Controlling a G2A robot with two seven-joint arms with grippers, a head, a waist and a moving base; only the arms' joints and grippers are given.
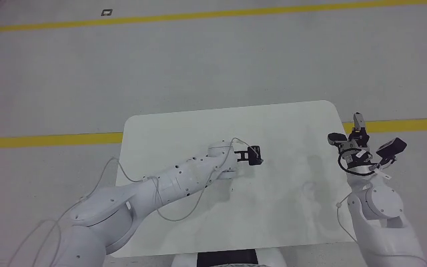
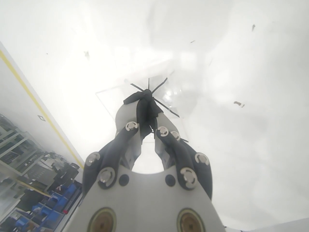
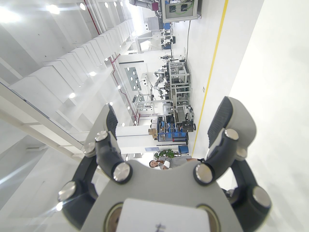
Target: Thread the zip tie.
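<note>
Two poses: left gripper (image 2: 145, 97) on zip tie (image 2: 166, 107), right gripper (image 3: 167, 104) agape.

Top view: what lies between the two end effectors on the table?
Nothing: in the top view, the table between left end effector and right end effector looks bare.

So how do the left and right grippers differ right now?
The left gripper has its fingers shut on thin black strips, apparently the zip tie; the right gripper has its fingers spread wide, holding nothing. The left sits low over the middle of the table; the right is at its edge, facing the room. Both share one build.
</note>
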